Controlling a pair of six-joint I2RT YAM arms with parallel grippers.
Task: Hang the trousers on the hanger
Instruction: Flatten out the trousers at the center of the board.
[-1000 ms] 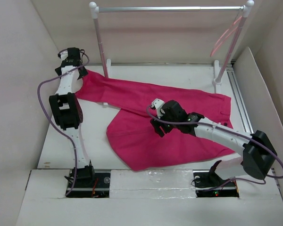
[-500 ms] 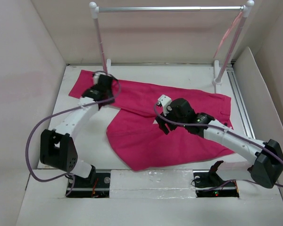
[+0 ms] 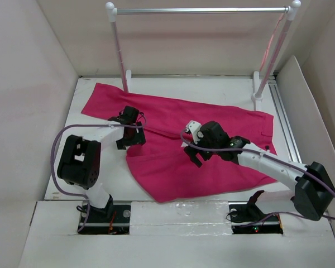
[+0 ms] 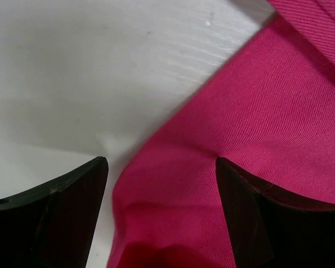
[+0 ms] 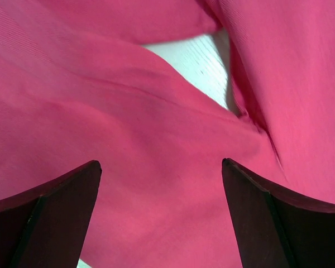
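Observation:
The magenta trousers [image 3: 212,120] lie spread flat on the white table, one leg reaching the far left, the other folded toward the front. My left gripper [image 3: 132,137] is open, low over the near leg's left edge; the left wrist view shows the cloth edge [image 4: 173,190] between its fingers [image 4: 56,218]. My right gripper [image 3: 193,154] is open over the middle of the trousers; in the right wrist view, cloth [image 5: 156,184] fills the gap between its fingers [image 5: 279,218]. The pale-pink hanger [image 3: 269,46] hangs at the right end of the rack bar.
A rack with white posts and a silver bar [image 3: 201,10] stands across the back of the table. White walls [image 3: 39,84] enclose the left, back and right. A metal rail [image 3: 283,117] runs along the right side.
My left arm has swung from the far left corner across to the near leg's left edge. My right gripper has shifted slightly. The hanger has turned on the bar.

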